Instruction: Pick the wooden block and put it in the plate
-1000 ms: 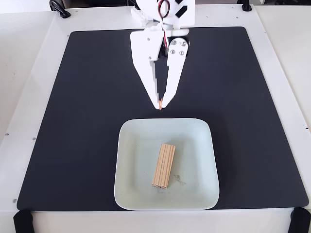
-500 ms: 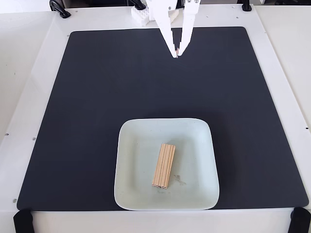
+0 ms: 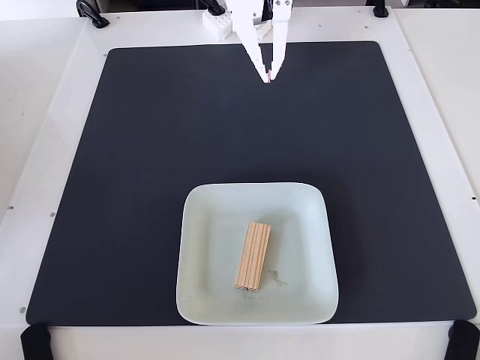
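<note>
The wooden block, a small tan bar with grain lines, lies flat inside the plate, a pale mint square dish with rounded corners near the mat's front edge. Its long side runs roughly front to back, slightly tilted. My white gripper hangs far back over the top of the black mat, well away from the plate. Its two fingers meet at the tips with nothing between them.
A black mat covers most of the white table. A small white block-like piece sits beside the arm base at the back. Black clamps hold the table corners.
The gripper has pulled back from just behind the plate's rim to the mat's far edge, with its fingers together. The block and plate have stayed put.
</note>
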Tool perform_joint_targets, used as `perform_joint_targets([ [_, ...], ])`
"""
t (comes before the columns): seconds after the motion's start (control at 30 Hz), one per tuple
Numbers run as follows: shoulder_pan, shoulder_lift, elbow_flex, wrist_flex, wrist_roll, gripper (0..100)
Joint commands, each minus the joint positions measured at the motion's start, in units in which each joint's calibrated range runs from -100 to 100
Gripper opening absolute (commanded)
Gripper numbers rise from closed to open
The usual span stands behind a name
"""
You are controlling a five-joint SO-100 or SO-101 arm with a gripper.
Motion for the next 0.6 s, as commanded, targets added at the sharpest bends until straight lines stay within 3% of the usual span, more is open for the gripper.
perform_joint_targets([
  [0.0,-0.22,-8.12,5.76,-0.15,0.21,1],
  [0.4,1.12,-16.51,6.75,15.76,0.15,1],
  [0.57,6.28,-16.51,6.75,23.45,0.15,1],
])
